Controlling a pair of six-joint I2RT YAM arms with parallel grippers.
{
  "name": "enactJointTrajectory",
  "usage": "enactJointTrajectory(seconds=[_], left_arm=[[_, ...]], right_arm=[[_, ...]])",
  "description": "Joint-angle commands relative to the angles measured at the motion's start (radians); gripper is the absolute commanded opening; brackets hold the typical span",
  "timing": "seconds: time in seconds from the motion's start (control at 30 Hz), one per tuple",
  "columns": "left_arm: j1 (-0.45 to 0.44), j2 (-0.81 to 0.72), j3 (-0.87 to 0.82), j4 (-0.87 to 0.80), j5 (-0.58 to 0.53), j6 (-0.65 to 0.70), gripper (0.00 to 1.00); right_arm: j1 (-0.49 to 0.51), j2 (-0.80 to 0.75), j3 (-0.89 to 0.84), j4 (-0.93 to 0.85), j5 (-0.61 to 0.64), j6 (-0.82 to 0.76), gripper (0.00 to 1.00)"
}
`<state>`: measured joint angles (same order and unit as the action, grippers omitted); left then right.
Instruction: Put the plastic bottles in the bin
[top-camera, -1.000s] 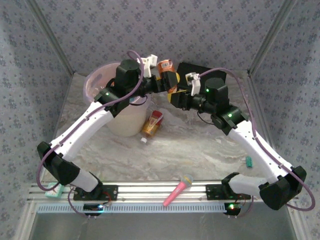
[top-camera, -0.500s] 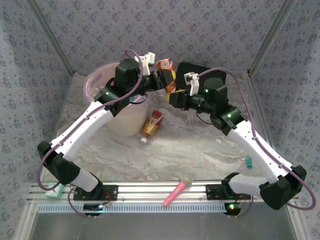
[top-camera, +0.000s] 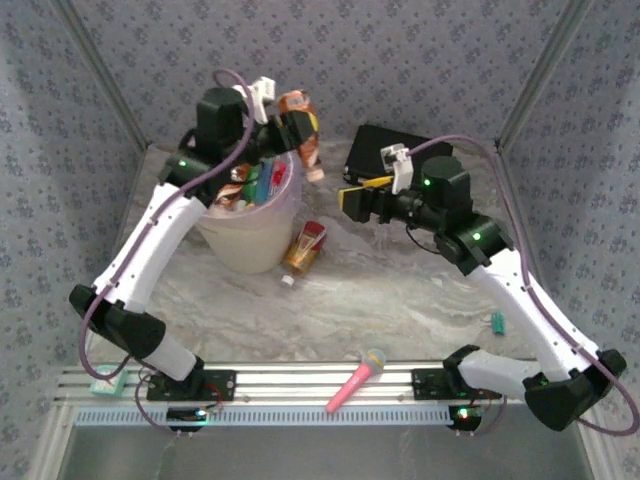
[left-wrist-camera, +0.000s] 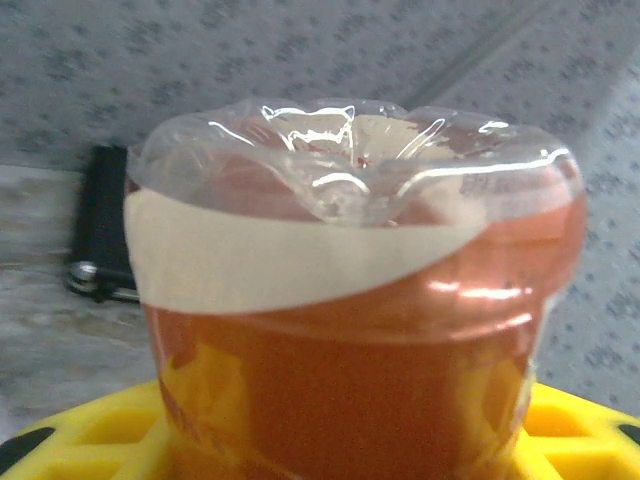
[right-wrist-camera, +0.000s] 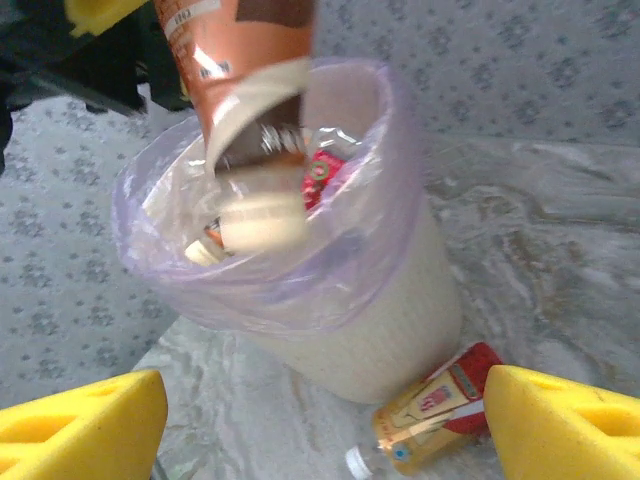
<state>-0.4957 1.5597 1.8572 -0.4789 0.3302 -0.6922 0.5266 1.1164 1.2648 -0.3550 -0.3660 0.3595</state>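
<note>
The left gripper (top-camera: 292, 122) is clenched on an orange-brown bottle (top-camera: 306, 148), holding it in the air over the far right part of the bin's rim, tilted with its neck pointing down. From the left wrist camera the bottle (left-wrist-camera: 350, 300) shows its clear, dimpled base toward the lens, a cream band of label around it and amber-orange plastic below, gripped between the yellow pads (left-wrist-camera: 580, 430). From the right wrist camera the same bottle (right-wrist-camera: 240, 90) hangs just above the bin's mouth. There is small print on its label, but it is too blurred to read.

The bin (top-camera: 245, 245) is a pale, round, translucent bucket standing on the counter (top-camera: 400, 300), and its rim (right-wrist-camera: 390, 170) looks lilac-pink. Several bottles (top-camera: 255, 188) lie inside, with red, green and white showing.

One more bottle (top-camera: 305, 247) lies on the counter just beside the bin's base. It is amber with a red label and a white cap (right-wrist-camera: 358, 462), and its writing is illegible.

The right gripper (top-camera: 355, 200) is released, its yellow fingers (right-wrist-camera: 80, 425) spread wide and holding nothing, near the black case (top-camera: 385, 150).
</note>
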Motion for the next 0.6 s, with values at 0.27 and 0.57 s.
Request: enactJointTrajectory(seconds=[0.27, 0.57], left_arm=[[0.343, 0.129, 0.426, -0.701, 0.007, 0.412, 0.44], [0.423, 0.239, 0.501, -0.877, -0.212, 0.532, 0.37]], right_arm=[[-0.085, -0.062, -0.141, -0.084, 0.045, -0.040, 0.84], [-0.117, -0.090, -0.185, -0.098, 0.030, -0.044, 0.84]])
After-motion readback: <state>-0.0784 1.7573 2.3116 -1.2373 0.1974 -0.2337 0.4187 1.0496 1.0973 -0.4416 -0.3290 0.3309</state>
